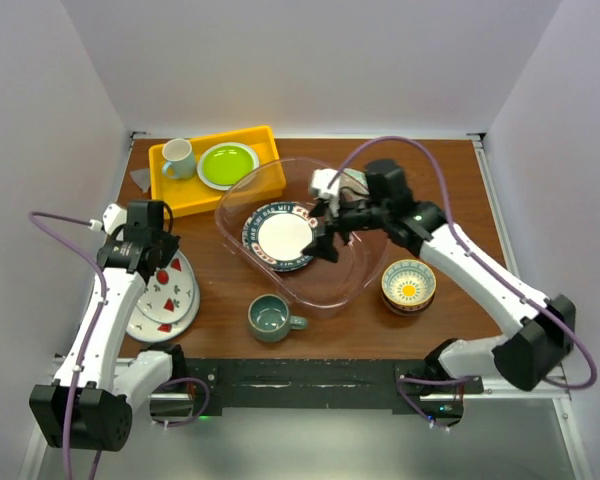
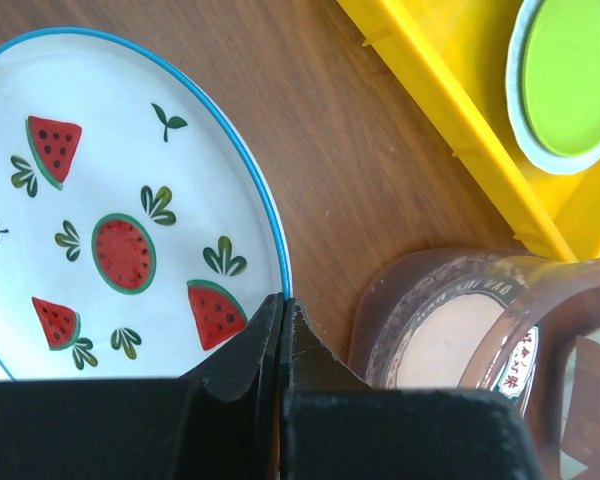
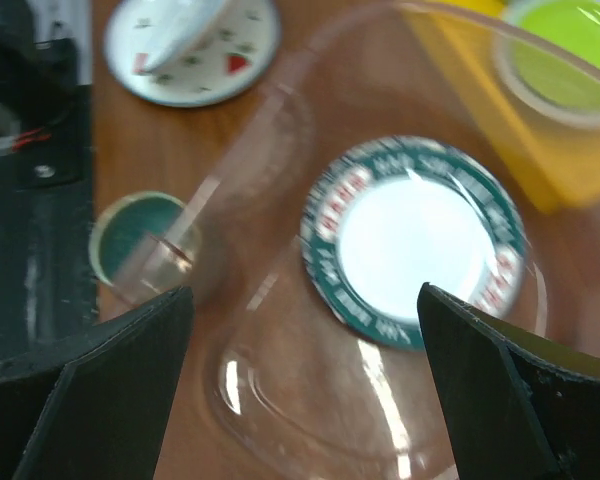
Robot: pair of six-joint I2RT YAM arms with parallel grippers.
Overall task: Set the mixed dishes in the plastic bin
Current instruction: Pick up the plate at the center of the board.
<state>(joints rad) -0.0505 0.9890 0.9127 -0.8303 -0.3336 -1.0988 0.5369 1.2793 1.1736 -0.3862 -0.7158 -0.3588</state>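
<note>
The clear plastic bin [image 1: 332, 285] stands mid-table, and a white plate with a dark patterned rim [image 1: 280, 236] lies in it. Over the bin hangs my right gripper [image 1: 328, 235], open and empty; its wrist view shows the gripper [image 3: 305, 290] above that plate [image 3: 410, 240]. My left gripper [image 1: 162, 262] is shut, with its tips [image 2: 283, 300] at the blue rim of the top watermelon plate [image 2: 120, 200]. It holds this plate tilted up above the other one at the left [image 1: 165, 300]. A grey-green mug [image 1: 272, 317] stands at the front, and a yellow-inside bowl [image 1: 408, 284] sits right of the bin.
At the back left, a yellow tray [image 1: 185, 195] holds a lime-green plate [image 1: 227, 164] and a pale mug [image 1: 178, 158]. Its corner lies close to the bin's far left rim. White walls close in the table on three sides.
</note>
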